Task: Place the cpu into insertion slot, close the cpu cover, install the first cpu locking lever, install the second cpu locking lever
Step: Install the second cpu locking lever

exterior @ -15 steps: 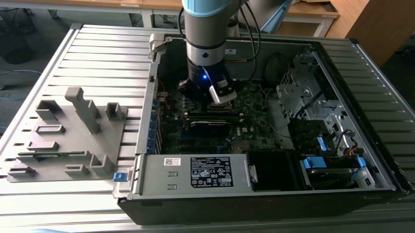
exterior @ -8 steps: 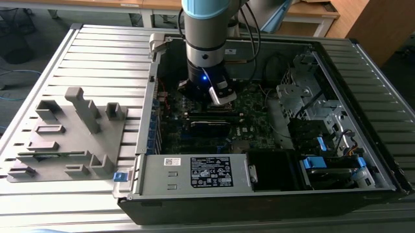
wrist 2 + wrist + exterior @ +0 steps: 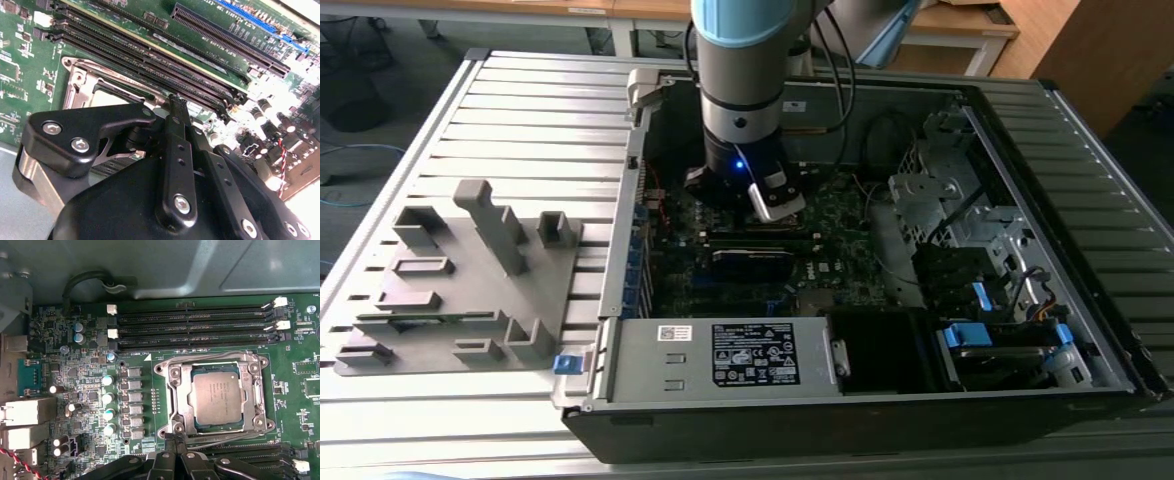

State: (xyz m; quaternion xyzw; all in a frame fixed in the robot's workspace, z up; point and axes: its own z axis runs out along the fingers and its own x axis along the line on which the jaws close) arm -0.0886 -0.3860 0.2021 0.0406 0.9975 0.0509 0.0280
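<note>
The hand (image 3: 174,437), fingers pinched shut, hovers beside the dull silver cpu (image 3: 216,397) under its cpu cover (image 3: 181,395).

the cpu (image 3: 218,398) lies in the insertion slot (image 3: 176,396) (cpu cover (image 3: 257,390) closed around it), beside the memory slots (image 3: 195,327).

Grey arm (image 3: 740,60) with pale blue joint cap; black screw-studded gripper (image 3: 175,107).

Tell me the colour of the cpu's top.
Dull silver-grey cpu, clearest in the first wrist view.
</note>
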